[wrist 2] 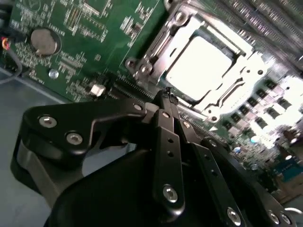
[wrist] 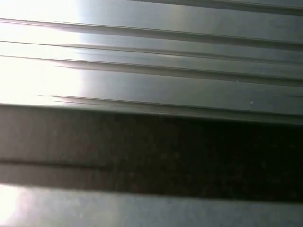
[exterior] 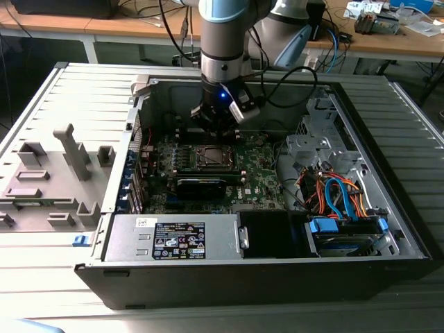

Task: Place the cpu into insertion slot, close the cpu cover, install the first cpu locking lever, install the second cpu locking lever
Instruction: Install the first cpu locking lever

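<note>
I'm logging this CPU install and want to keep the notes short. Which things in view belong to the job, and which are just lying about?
Job:
- cpu, seated in the insertion slot
- cpu cover, lying over it
- gripper, shut and empty, just above the socket

Lying about:
- coin battery
- power supply
- drive cables
- grey plastic fixture

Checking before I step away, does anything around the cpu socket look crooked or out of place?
Nothing stands out. In the second wrist view the cpu lies flat and square inside the cover, and the shut gripper sits beside the socket edge.

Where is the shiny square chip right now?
In the second wrist view the cpu sits in the insertion slot on the green board, just beyond the gripper.
</note>
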Available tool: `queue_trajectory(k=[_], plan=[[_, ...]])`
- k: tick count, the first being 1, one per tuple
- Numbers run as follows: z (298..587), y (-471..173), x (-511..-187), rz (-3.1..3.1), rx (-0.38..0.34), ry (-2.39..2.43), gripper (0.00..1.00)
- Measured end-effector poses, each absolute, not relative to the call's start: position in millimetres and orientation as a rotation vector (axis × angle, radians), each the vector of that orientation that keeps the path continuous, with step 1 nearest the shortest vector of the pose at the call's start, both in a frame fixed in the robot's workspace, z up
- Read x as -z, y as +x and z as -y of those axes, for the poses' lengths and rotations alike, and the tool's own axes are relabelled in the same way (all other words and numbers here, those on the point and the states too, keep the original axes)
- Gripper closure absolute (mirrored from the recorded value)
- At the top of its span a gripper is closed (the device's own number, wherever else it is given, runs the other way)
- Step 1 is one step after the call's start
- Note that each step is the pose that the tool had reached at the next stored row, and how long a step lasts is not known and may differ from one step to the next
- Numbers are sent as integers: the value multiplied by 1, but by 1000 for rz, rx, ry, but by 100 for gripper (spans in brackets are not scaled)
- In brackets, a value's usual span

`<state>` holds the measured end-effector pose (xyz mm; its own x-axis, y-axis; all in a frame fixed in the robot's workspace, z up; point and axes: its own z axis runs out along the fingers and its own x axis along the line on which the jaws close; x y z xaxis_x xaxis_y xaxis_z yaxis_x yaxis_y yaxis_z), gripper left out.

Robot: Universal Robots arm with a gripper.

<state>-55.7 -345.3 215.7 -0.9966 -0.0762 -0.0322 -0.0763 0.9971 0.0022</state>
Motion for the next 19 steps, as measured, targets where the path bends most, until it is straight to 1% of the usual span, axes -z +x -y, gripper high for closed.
queue_trajectory(k=[6,11,19], plan=[[369,-55,-215,-3108,-5,-118,89],[371,-53,-215,-3110,3,-83,89],[371,-53,-242,-3110,3,-83,89]])
